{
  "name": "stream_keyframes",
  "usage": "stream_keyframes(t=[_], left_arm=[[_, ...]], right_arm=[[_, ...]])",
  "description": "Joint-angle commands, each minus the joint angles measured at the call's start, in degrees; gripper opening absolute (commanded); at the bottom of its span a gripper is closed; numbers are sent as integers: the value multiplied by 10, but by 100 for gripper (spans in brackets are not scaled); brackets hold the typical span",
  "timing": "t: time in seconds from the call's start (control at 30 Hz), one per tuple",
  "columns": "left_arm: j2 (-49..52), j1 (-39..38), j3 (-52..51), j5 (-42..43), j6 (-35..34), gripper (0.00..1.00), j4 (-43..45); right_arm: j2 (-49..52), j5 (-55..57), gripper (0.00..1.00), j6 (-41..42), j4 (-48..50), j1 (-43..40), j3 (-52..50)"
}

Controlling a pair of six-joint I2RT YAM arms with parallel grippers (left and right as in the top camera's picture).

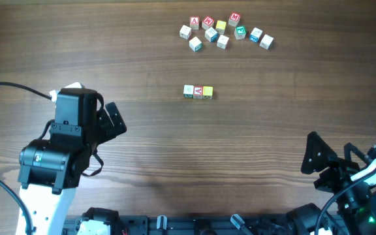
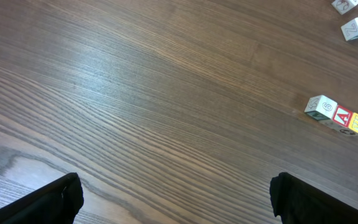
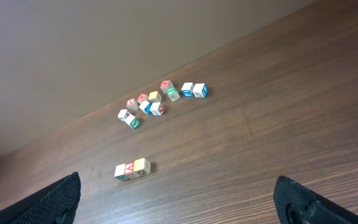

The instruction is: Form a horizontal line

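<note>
Cubes make up the line (image 1: 198, 92): three tiny wooden letter blocks set side by side, each touching its neighbour, running left to right near the middle of the desk (image 1: 273, 130). The green cube (image 1: 188, 91), pale with green marks, sits at the left end. The red cube (image 1: 198, 92), red with a pale letter on top, is in the middle. The yellow cube (image 1: 207, 93) closes the right end. In the overhead view the row looks straight and level. A loose cluster (image 1: 224, 32) of other letter cubes lies farther back, well apart from the line. On the left arm (image 1: 70, 130), the left jaws stand wide and hold nothing, over bare wood well to the left of the line. On the right arm (image 1: 358, 176), the right jaws are likewise wide and empty, near the front right corner, far from every cube.
</note>
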Motion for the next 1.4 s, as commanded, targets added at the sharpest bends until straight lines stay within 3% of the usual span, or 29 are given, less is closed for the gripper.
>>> stream_keyframes(t=[0.0, 0.37, 0.5, 0.7, 0.8, 1.03, 1.17, 1.37], left_arm=[[-2, 3, 0, 3, -5, 100, 1], [-2, 3, 0, 3, -5, 100, 1], [-2, 3, 0, 3, -5, 100, 1], [-2, 3, 0, 3, -5, 100, 1], [-2, 3, 0, 3, -5, 100, 1], [-2, 3, 0, 3, -5, 100, 1], [-2, 3, 0, 3, -5, 100, 1], [-2, 3, 0, 3, -5, 100, 1]], right_arm=[[-6, 10, 100, 4, -2, 1, -4], [-69, 14, 100, -2, -49, -85, -5], [-113, 139, 100, -1, -36, -85, -52], [-204, 275, 100, 0, 127, -86, -268], [-203, 298, 100, 4, 191, -87, -331], [-203, 356, 99, 5, 468, -87, -505], [-203, 407, 100, 78, 500, -87, -534], [-204, 410, 100, 108, 567, -85, -567]])
